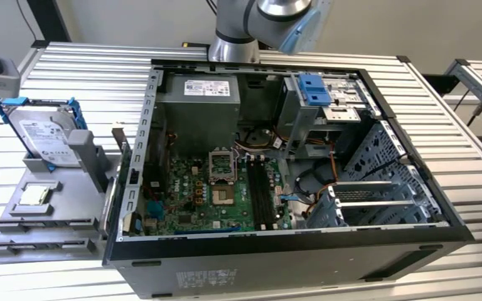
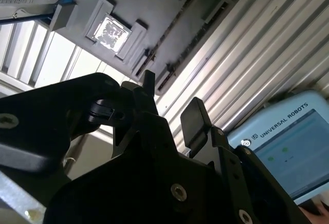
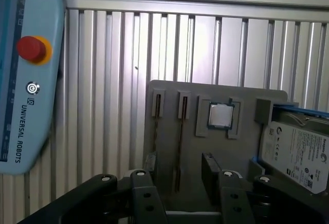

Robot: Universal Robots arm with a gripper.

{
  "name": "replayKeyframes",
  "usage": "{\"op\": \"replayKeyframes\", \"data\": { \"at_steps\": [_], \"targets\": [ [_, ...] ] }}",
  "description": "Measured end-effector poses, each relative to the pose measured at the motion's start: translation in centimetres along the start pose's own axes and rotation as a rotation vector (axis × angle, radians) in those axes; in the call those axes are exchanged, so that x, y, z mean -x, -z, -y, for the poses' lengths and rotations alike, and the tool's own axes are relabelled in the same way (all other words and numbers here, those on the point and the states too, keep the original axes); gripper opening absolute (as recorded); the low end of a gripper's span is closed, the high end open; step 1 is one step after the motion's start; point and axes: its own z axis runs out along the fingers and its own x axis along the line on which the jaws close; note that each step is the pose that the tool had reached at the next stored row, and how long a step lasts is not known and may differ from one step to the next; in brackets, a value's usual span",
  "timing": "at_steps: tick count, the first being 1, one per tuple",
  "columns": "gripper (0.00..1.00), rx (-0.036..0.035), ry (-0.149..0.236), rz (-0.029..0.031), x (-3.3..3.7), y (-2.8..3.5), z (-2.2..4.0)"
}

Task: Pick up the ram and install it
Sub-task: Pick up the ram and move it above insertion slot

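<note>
While gaping empty, the gripper (image 3: 175, 171) is hovering above the tray (image 1: 69, 210) at the case's (image 1: 266, 266) nine o'clock. The ram (image 3: 179, 147) is seemingly standing edgewise there.

thin dark ram (image 3: 179, 147), on edge in grey holder (image 3: 216, 93) slot
</note>
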Motion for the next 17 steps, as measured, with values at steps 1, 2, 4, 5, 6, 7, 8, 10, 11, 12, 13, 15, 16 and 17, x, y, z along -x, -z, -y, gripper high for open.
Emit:
{"op": "replayKeyframes", "data": {
  "at_steps": [1,2,4,5,6,7,8,10,11,12,13,15,16,17],
  "targets": [
    [1.00,0.0000,-0.001,0.0000,0.00,-0.11,0.00],
    [1.00,0.0000,-0.002,-0.0001,0.00,-0.20,0.00],
    [1.00,-0.0001,-0.003,0.0000,-0.01,-0.42,0.01],
    [1.00,-0.0001,-0.004,-0.0001,-0.02,-0.52,0.01],
    [1.00,-0.0001,-0.005,0.0000,-0.02,-0.63,0.01],
    [1.00,-0.0001,-0.006,0.0000,-0.02,-0.75,0.02],
    [1.00,-0.0002,-0.007,0.0001,-0.02,-0.87,0.02],
    [1.00,-0.0002,-0.010,0.0001,-0.03,-1.08,0.02],
    [1.00,-0.0002,-0.011,0.0001,-0.03,-1.19,0.02],
    [1.00,-0.0002,-0.012,0.0001,-0.03,-1.29,0.02],
    [1.00,-0.0003,-0.013,0.0001,-0.04,-1.40,0.03],
    [1.00,-0.0004,-0.015,0.0002,-0.04,-1.62,0.03],
    [1.00,-0.0003,-0.016,0.0002,-0.04,-1.75,0.03],
    [1.00,-0.0004,-0.017,0.0002,-0.06,-1.89,0.02]
  ]
}}
